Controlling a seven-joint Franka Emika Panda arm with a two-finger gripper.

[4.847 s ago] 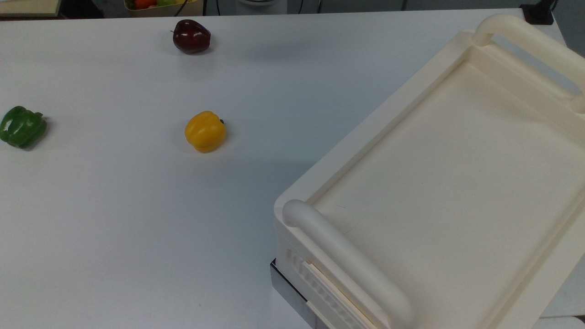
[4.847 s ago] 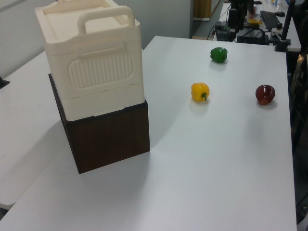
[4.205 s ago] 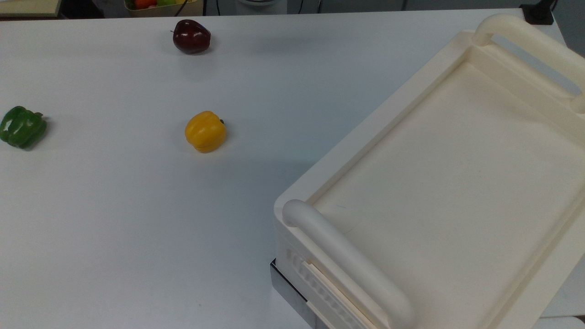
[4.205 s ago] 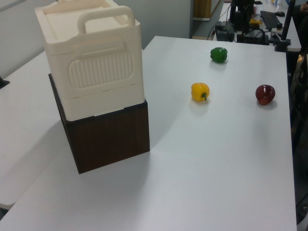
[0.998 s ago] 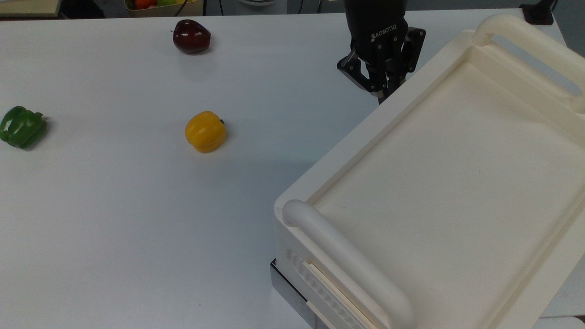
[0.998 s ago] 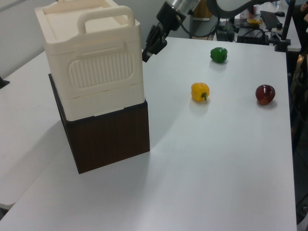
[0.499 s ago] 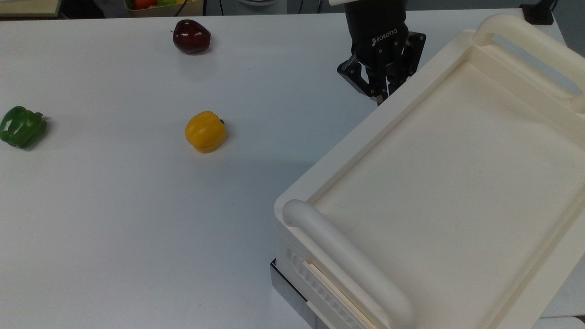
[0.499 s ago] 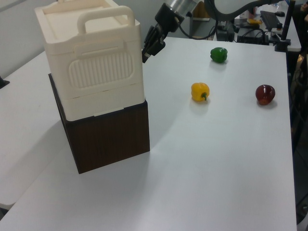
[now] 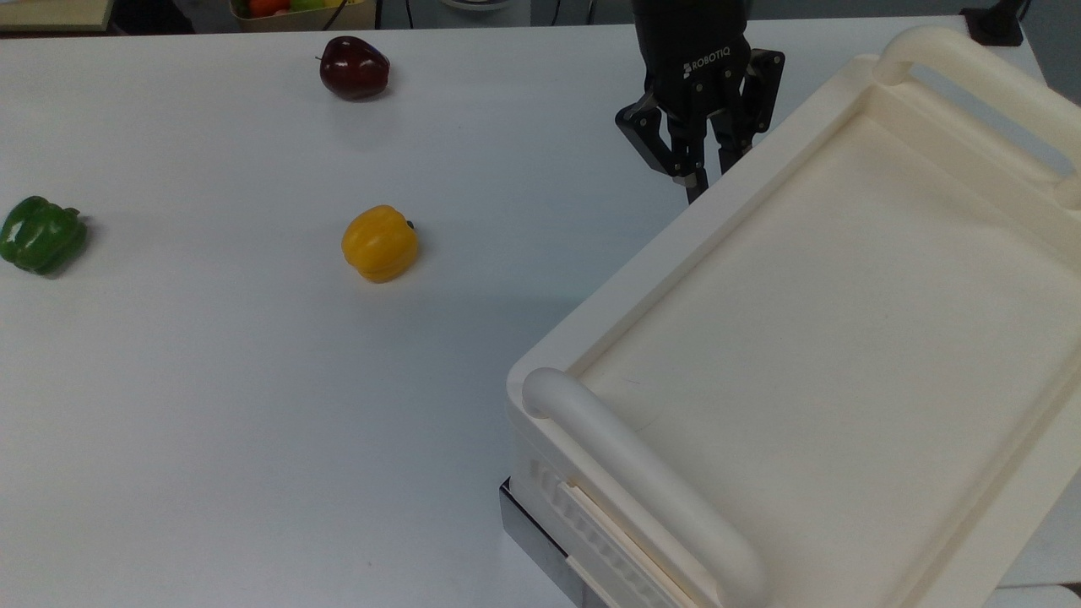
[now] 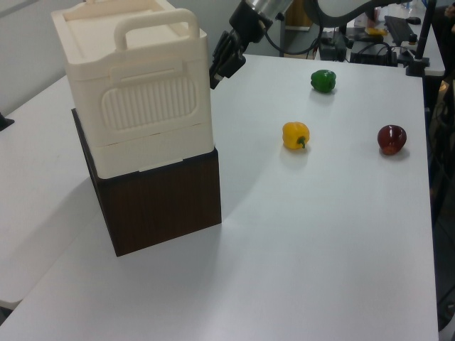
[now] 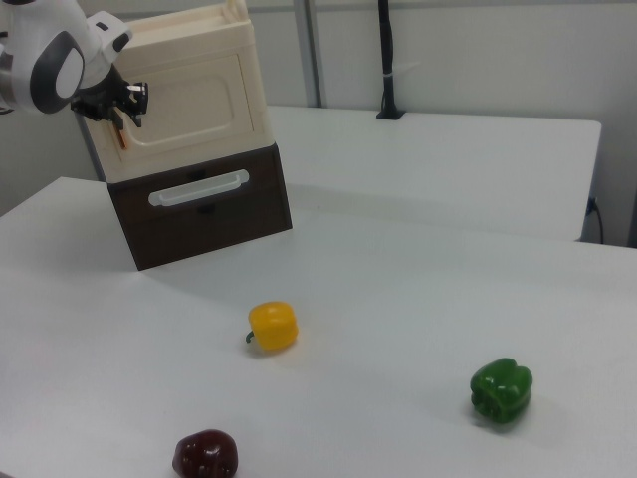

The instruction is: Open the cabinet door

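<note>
The cream cabinet (image 11: pixel 179 90) stands on a dark brown base. Its cabinet door (image 11: pixel 194 100) is the recessed front panel in the right view and lies flush against the cabinet. A small copper plate (image 11: pixel 121 140) sits at the door's edge on the right view's left. My gripper (image 11: pixel 121 118) hangs right at that edge, just above the plate. In the top view the gripper (image 9: pixel 695 187) points down beside the cabinet's rim (image 9: pixel 642 253), its tip partly under the rim. In the left view the gripper (image 10: pixel 216 77) is at the cabinet's far upper corner.
A yellow pepper (image 9: pixel 379 243), a green pepper (image 9: pixel 40 234) and a dark red apple (image 9: pixel 354 67) lie apart on the white table (image 9: pixel 211 380). The brown base (image 11: pixel 204 214) carries a cream bar handle (image 11: pixel 199 189). Thick handles (image 9: pixel 642 481) arch over the cabinet's top.
The arm came into view beside the cabinet after the earliest frames. Over the last second the gripper shifted slightly along the rim toward the top view's lower left. The door has not moved.
</note>
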